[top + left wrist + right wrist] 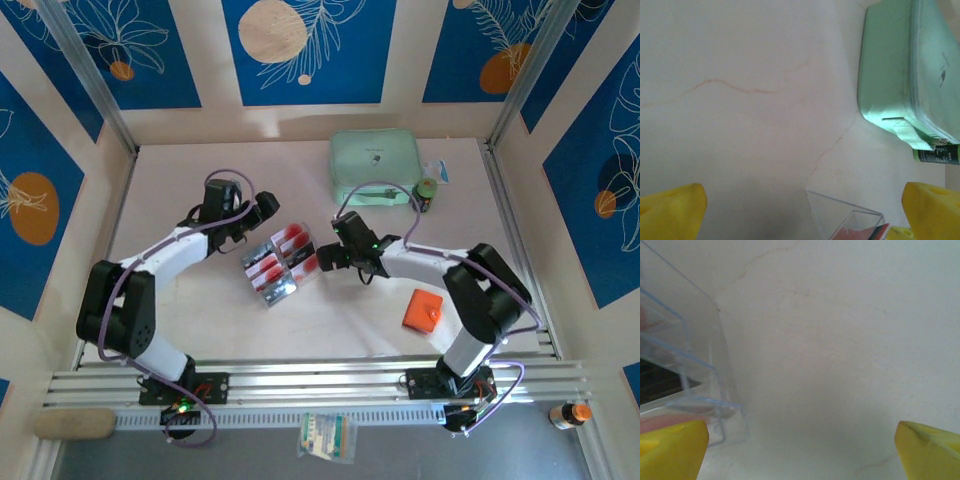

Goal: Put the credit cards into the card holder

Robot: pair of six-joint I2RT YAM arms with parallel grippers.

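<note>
Left hand [804, 200]: jaws spread wide with nothing between them. It hangs over bare tabletop [200, 300], just beyond the far-left corner of the clear tray [262, 288].
Right hand [800, 440]: jaws also spread wide and empty. It is low over the tabletop, just beside the tray's right edge, with the tray wall next to its left finger.
Credit cards [292, 240]: several sit in the tray's compartments at mid-tabletop, between the two hands, with red dots and black bands showing. None is out of the tray.
Card holder [423, 309]: orange-red. It lies flat and alone on the tabletop to the near right, well apart from the tray and close to the right arm's base.
In the way: the right arm's wrist and white forearm lie across the stretch between the tray and the card holder.
Mint-green case [375, 165]: on the far side, right of centre and apart from the tray. The right arm's lilac cable loops in front of its near edge.
Small green tube [428, 193]: just beside the case's near-right corner.
Near ledge: an orange-capped bottle [570, 413] at the right, a flat packet [325, 437] in the middle and a pale roll [75, 423] at the left, all off the tabletop.
</note>
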